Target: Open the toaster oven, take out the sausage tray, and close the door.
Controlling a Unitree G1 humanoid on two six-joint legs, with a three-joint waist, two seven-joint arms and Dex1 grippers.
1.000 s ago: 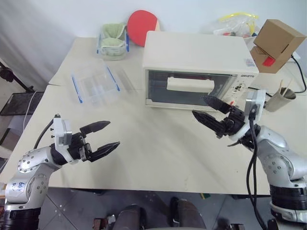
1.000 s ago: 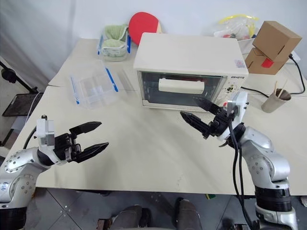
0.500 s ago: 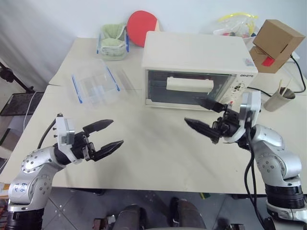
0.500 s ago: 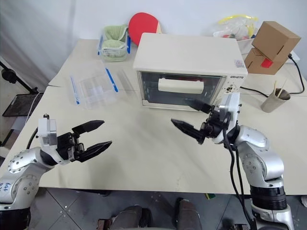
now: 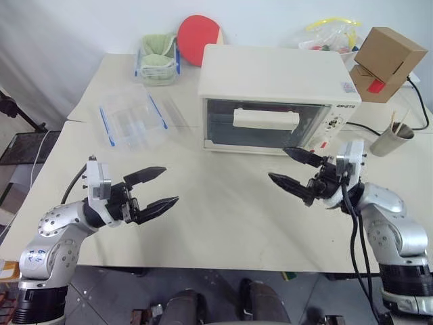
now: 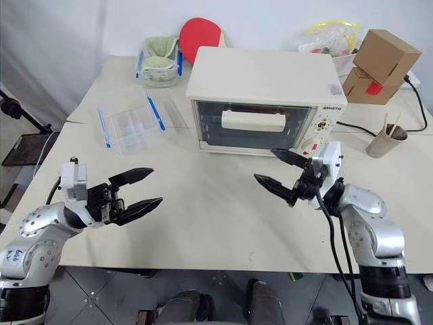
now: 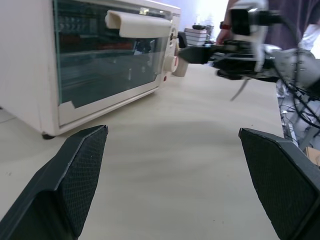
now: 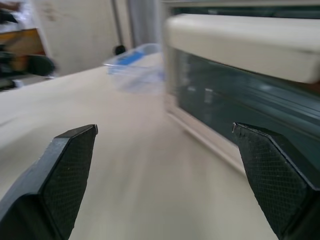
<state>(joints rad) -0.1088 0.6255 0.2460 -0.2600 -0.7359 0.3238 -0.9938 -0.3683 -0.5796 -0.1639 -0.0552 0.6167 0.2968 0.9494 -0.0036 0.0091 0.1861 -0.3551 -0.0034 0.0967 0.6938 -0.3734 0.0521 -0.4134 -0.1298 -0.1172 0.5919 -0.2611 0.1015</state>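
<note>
Tabletop (image 5: 223,223) unchanged; right gripper (image 5: 295,169) lower, seemingly clear of door (image 5: 260,124).

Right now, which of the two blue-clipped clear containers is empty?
The nearer container, left of the toaster oven: clear through, nothing inside. The far container, beside the red paddle, holds something pale green.

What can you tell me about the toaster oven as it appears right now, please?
The toaster oven is a cream-white box standing upright on the table. Its door, dark-tinted glass with a long cream bar handle, is shut. Knobs and a red button sit at its right end. Nothing touches it.
</note>
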